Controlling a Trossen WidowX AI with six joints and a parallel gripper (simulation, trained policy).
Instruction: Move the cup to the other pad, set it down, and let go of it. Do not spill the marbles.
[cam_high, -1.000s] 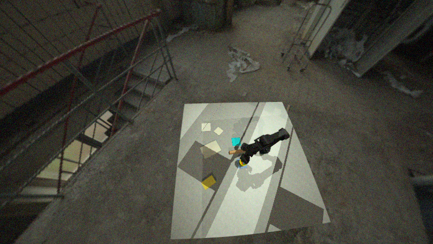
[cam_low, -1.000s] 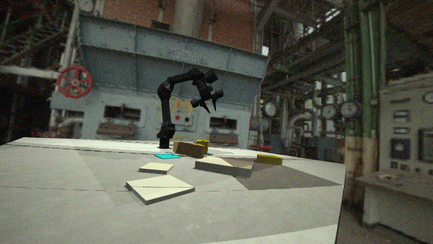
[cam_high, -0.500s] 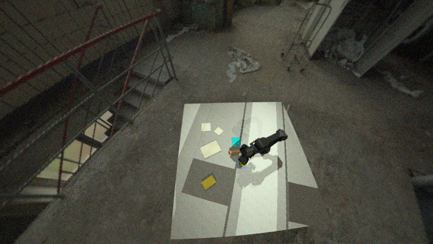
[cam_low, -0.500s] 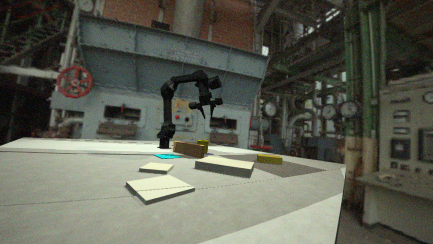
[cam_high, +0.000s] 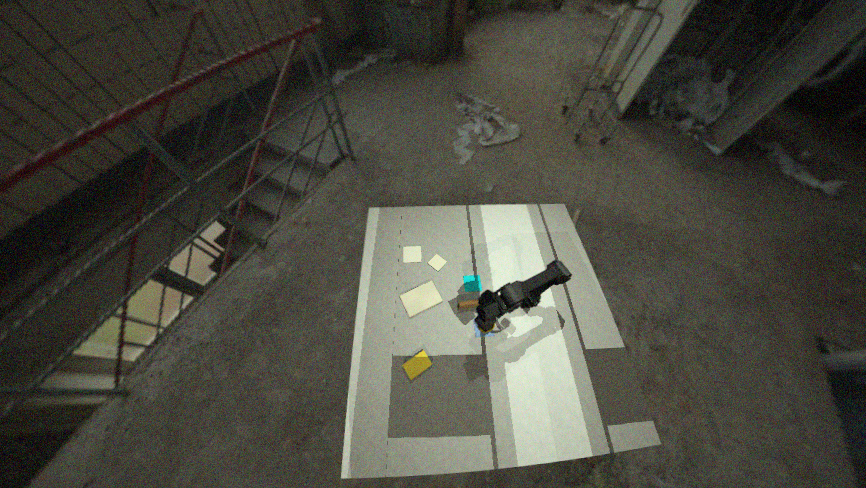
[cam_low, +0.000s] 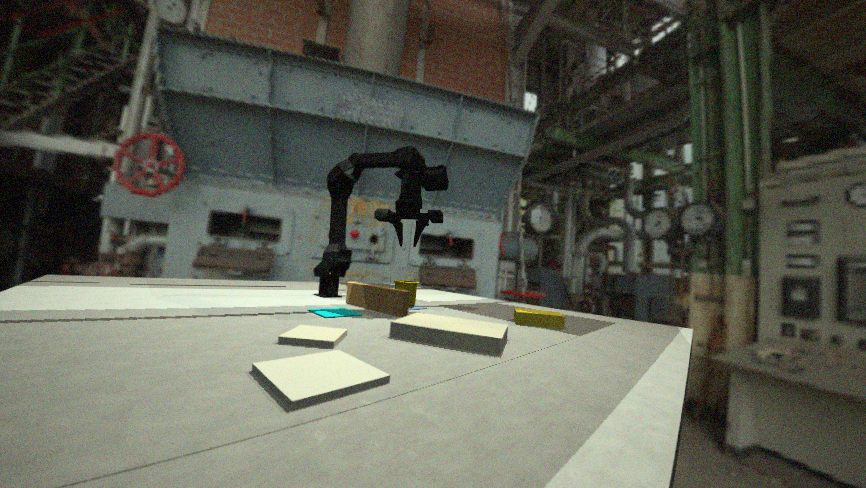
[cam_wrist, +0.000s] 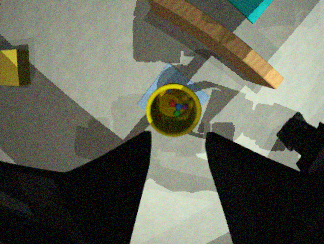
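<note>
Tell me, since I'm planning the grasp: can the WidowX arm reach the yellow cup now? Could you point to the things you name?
Probably yes: the open pincer (cam_low: 408, 242) (cam_wrist: 178, 138) hangs above the cup (cam_low: 413, 293) (cam_wrist: 174, 131), with nothing visible between them.
</note>
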